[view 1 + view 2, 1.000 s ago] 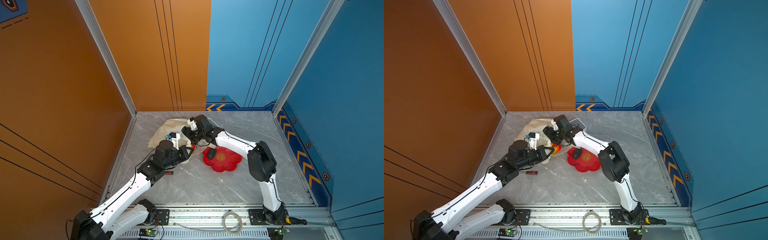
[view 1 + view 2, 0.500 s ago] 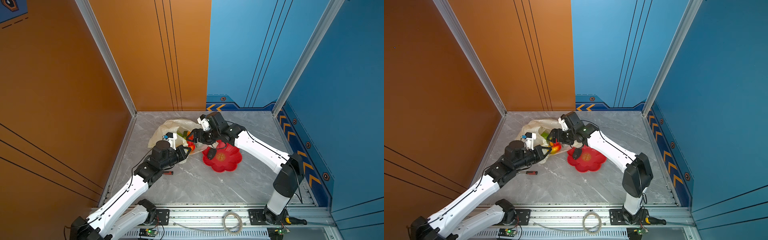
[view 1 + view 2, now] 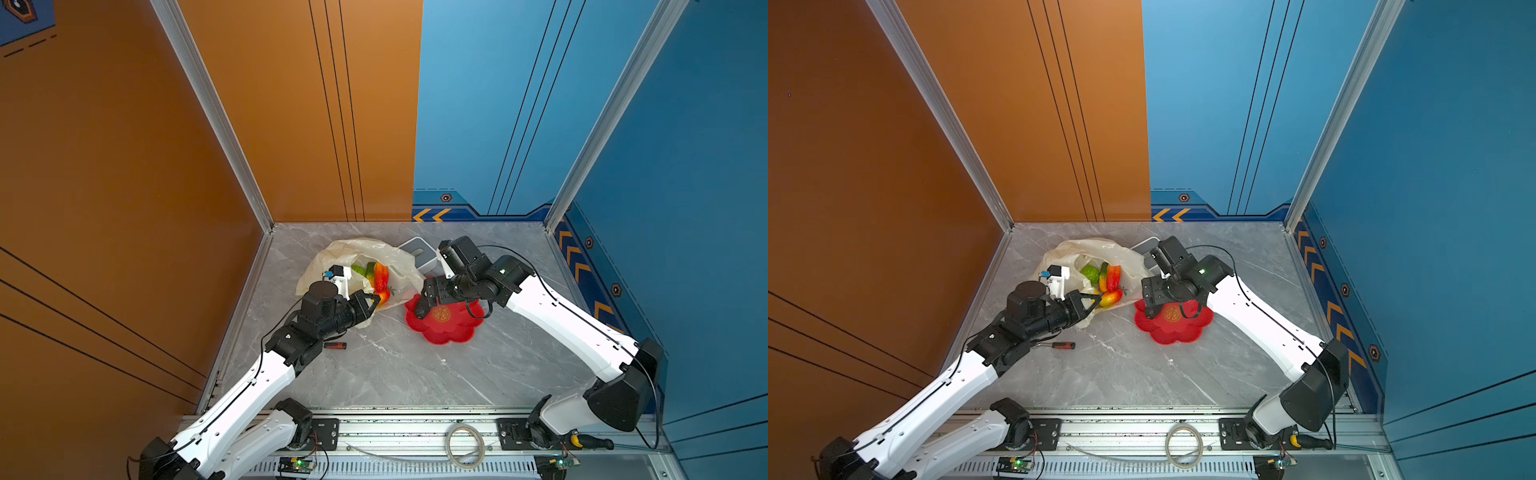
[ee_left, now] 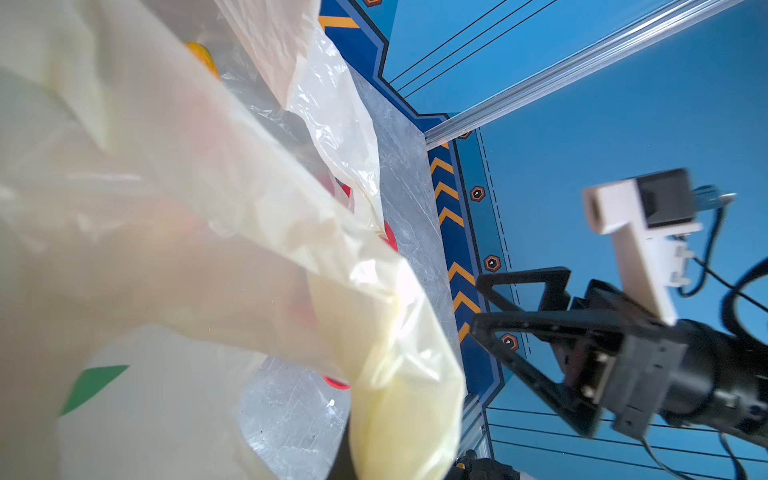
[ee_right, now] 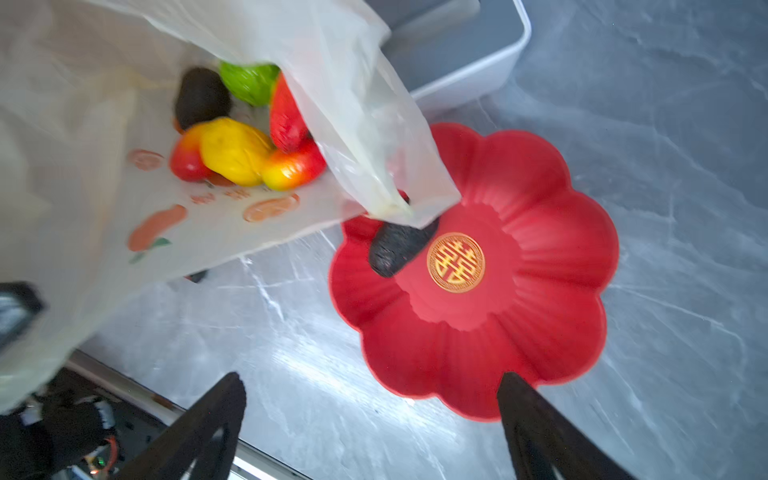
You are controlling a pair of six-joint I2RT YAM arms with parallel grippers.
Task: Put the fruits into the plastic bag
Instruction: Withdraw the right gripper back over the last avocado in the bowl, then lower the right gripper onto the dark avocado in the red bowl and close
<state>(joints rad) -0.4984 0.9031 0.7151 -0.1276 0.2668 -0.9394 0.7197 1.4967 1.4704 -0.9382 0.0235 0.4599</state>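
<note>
**Item 1. My right gripper (image 5: 370, 386).** The jaws are spread wide with nothing between them. A second ago it was reaching into the bag's mouth. It has since drawn back and now hangs over the edge of the red dish (image 5: 540, 257). I judge that one delivery is finished and it is free for the next pick.

**Item 2. My left gripper (image 3: 372, 300).** It is closed tight, pinching the front lip of the plastic bag (image 3: 361, 249) and holding the mouth lifted and open. This has not changed over the last second.

**Item 3. The fruits (image 5: 235, 151) in the bag.** There is a green one, a dark one, a yellow one and several red-orange ones. They are heaped together just inside the mouth, resting on the bag's lower wall. With my right arm out of the way, both top views show them plainly.

**Item 4. The dark fruit (image 5: 392, 253).** This is the only one left outside. It lies in the dish beside the gold emblem, with one end tucked under a hanging corner of the bag.

**Item 5. Standing of the task.** By my reckoning it is nearly complete, with one piece to go. The next grasp should come down on the exposed end, or the film may get nipped along with the fruit.

**Item 6. Sundries.** A white-grey box (image 5: 478, 54) sits behind the bag, and a small red-and-black tool (image 3: 336, 345) lies on the table (image 3: 415, 374) by my left arm. Neither is in play.
</note>
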